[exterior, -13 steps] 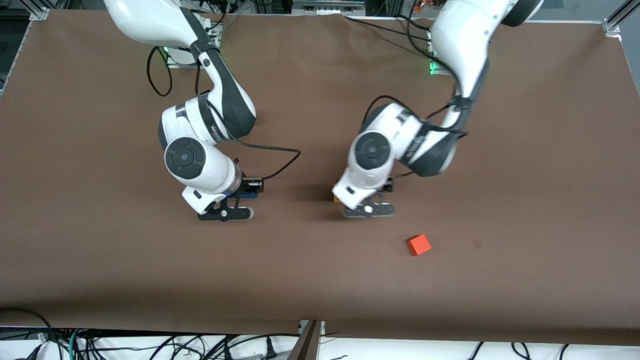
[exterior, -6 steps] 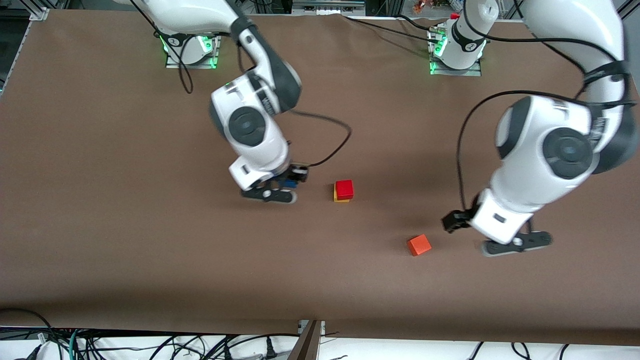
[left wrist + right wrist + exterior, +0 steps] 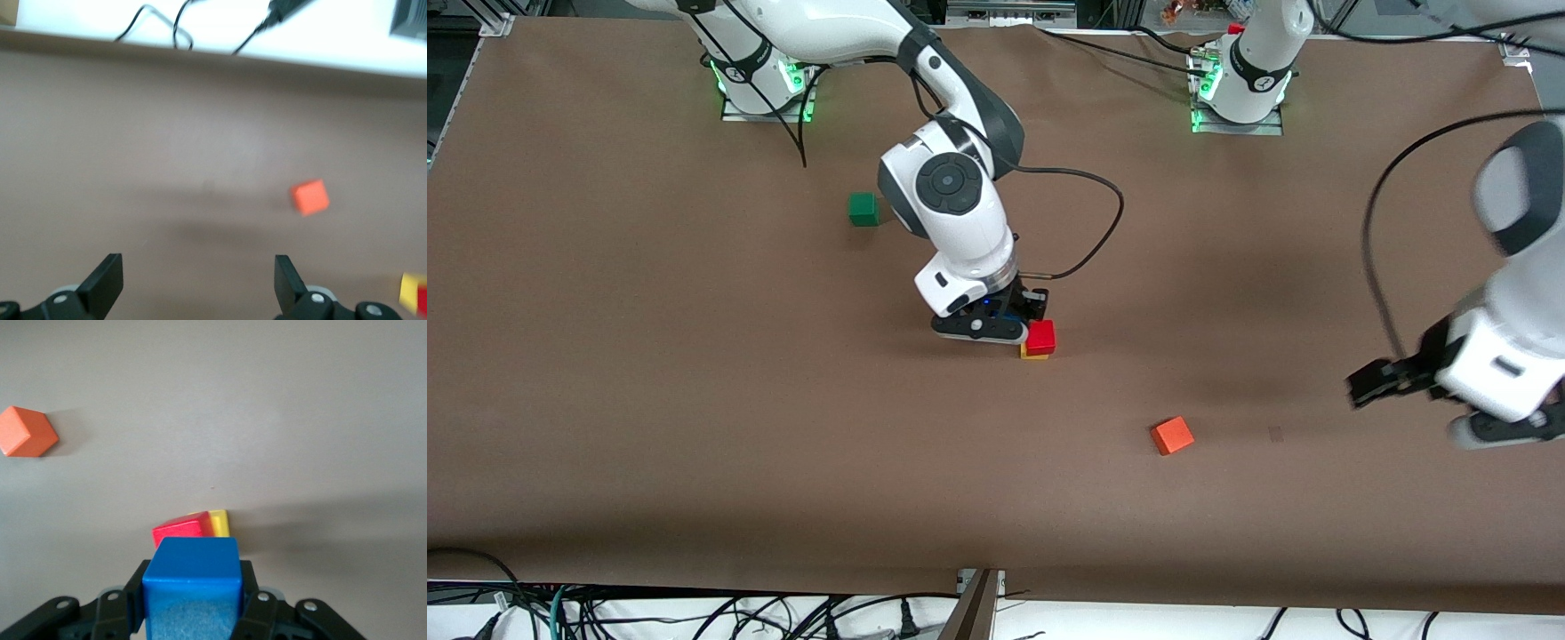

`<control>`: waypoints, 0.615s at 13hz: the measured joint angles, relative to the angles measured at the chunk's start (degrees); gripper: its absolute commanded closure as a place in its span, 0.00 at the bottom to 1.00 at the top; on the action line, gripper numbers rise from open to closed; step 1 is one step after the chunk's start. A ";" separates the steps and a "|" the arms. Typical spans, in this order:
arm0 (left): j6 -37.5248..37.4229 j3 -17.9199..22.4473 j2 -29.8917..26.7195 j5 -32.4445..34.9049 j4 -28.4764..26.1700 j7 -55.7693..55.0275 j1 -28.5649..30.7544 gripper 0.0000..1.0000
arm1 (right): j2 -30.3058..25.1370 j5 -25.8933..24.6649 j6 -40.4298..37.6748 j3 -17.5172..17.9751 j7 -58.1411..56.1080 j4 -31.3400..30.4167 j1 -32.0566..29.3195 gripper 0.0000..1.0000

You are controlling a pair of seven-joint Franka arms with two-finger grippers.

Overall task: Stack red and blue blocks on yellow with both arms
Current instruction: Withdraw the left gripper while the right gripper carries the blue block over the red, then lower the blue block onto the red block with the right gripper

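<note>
Red (image 3: 1040, 335) sits on yellow (image 3: 1034, 356); my right hand (image 3: 192, 613) clamps blue (image 3: 192, 577) beside the stack, still unplaced; left hand (image 3: 198, 283) released, still moving away.

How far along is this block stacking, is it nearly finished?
About two thirds. Done: the red block already sits on the yellow block. In hand: the right gripper holds the blue block just beside that stack. Left: setting blue on top of red and letting go. The left gripper is open and empty, off toward its own end of the table.
</note>
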 measured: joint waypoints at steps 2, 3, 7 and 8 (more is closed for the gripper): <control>-4.73 0.03 -3.20 -1.80 -1.79 4.78 3.36 0.00 | 0.94 0.00 1.89 -0.02 1.57 0.12 1.07 0.69; -5.48 0.04 -5.47 -2.37 -4.46 5.83 4.72 0.00 | 1.35 0.00 2.82 -0.02 2.01 0.13 1.64 0.68; -3.24 0.02 -15.79 -3.33 -19.93 6.04 6.97 0.00 | 3.00 -0.30 5.16 -0.12 3.09 0.23 3.15 0.68; -2.37 0.02 -17.28 -3.43 -22.48 6.01 7.05 0.00 | 3.23 -0.49 5.29 -0.19 3.09 0.25 3.24 0.67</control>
